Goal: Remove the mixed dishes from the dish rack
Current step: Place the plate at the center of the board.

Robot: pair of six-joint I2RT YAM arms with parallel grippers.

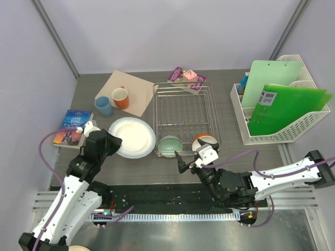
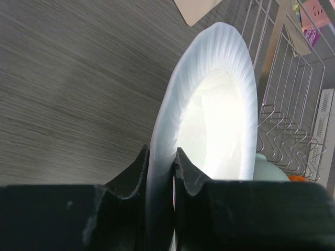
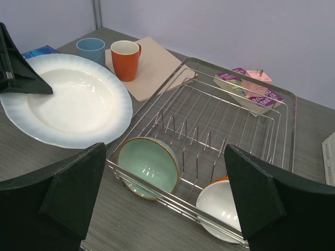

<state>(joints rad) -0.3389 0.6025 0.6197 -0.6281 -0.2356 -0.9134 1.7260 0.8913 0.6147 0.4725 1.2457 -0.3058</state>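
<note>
The silver wire dish rack [image 1: 186, 112] stands mid-table. A pale green bowl [image 1: 170, 146] and a cream bowl with orange outside [image 1: 205, 141] lean on edge at its near end. The large white plate [image 1: 133, 137] is held in the air left of the rack. My left gripper [image 1: 112, 142] is shut on the plate's near-left rim; in the left wrist view the jaws [image 2: 162, 162] pinch the rim of the plate [image 2: 220, 120]. My right gripper [image 3: 165, 151] is open and empty, just in front of the green bowl [image 3: 146, 166] and cream bowl [image 3: 222, 206]. The blue cup [image 1: 103, 106] and orange-red mug [image 1: 121, 98] stand at the back left.
A beige mat [image 1: 131, 86] lies under the mug. A book [image 1: 73, 127] lies at the left edge. Purple and pink boxes [image 1: 187, 78] sit behind the rack. A white file basket [image 1: 293, 130] with green folders stands at the right.
</note>
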